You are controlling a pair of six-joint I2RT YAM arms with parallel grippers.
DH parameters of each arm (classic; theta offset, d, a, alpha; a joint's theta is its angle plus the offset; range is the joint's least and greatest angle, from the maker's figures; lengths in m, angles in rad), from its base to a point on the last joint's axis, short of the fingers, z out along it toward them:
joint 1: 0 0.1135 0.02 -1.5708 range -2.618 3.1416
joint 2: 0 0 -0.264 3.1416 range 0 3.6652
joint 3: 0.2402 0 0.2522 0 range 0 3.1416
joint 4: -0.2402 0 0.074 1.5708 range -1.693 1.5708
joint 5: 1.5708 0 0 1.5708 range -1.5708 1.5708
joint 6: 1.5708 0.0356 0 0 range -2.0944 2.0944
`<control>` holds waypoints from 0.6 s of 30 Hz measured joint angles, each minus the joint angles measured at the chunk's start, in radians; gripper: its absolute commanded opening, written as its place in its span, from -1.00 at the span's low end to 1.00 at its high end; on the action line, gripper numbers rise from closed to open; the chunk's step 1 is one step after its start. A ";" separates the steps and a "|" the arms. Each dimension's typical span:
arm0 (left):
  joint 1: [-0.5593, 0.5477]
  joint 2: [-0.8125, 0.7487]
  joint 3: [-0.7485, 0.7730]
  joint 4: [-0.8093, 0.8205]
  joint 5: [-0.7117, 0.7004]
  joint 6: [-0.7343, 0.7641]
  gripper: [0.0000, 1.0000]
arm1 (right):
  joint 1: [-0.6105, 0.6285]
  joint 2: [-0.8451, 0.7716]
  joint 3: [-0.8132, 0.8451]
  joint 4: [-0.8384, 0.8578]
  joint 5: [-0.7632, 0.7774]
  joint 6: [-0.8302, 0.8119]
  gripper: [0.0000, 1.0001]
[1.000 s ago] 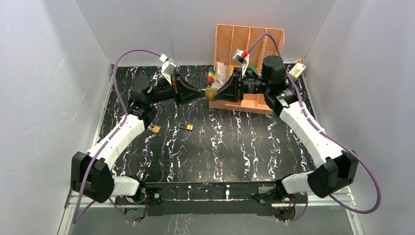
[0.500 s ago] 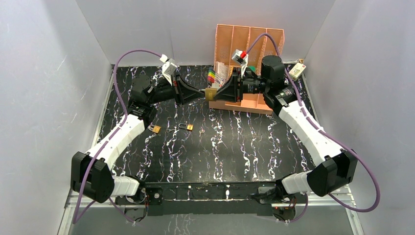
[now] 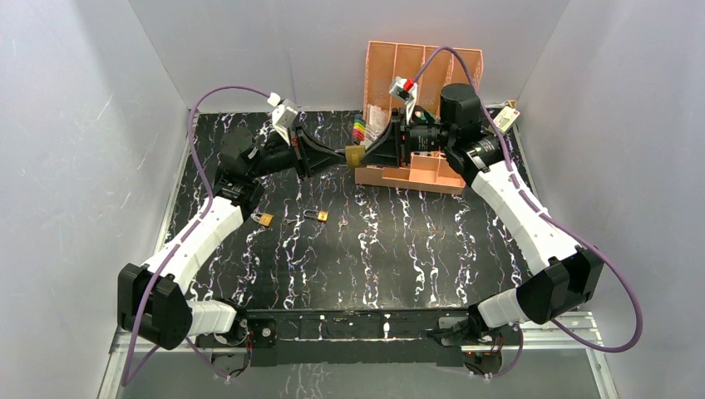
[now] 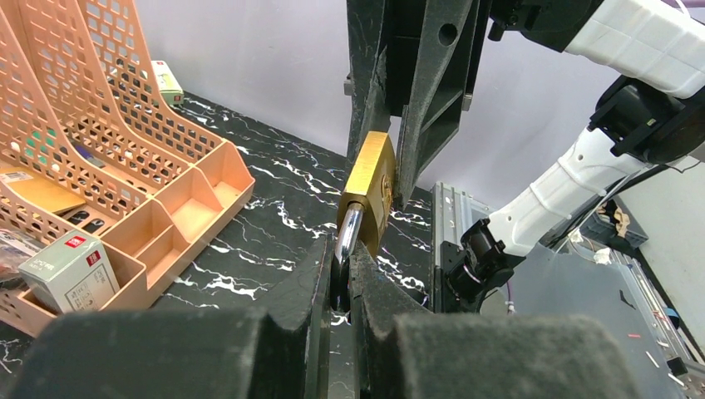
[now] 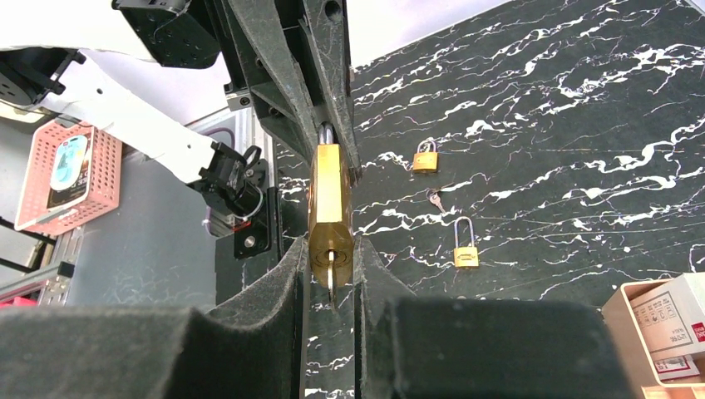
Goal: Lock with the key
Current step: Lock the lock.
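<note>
The padlock (image 3: 356,155) hangs in the air above the far edge of the desk, about midway between the left and right edges, held from both ends. The left gripper (image 4: 341,287) has its jaws closed on the steel shackle (image 4: 347,237). The right gripper (image 5: 330,270) has its jaws closed on the sides of the brass body, with the key sticking out between them.

The key already sits in the keyhole, so picking up and inserting look done. What seems left is the turn that locks it, and perhaps pulling the key out. I cannot tell whether the shackle is fully seated, since the left fingers (image 5: 332,75) cover its top.

On the desk toward the left edge lie 2 small padlocks (image 5: 425,158) (image 5: 465,249) with a loose key (image 5: 434,199) between them. An orange desk organizer (image 3: 424,66) stands at the far edge toward the right corner.

There is faint engraving on the side of the held padlock, too small to read. A white box (image 4: 71,266) in the organizer carries a red label, and its writing is not legible either.
</note>
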 measured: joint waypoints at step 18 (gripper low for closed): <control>0.000 0.003 0.000 -0.015 0.039 -0.018 -1.00 | 0.000 -0.032 -0.111 0.105 -0.020 0.042 -1.00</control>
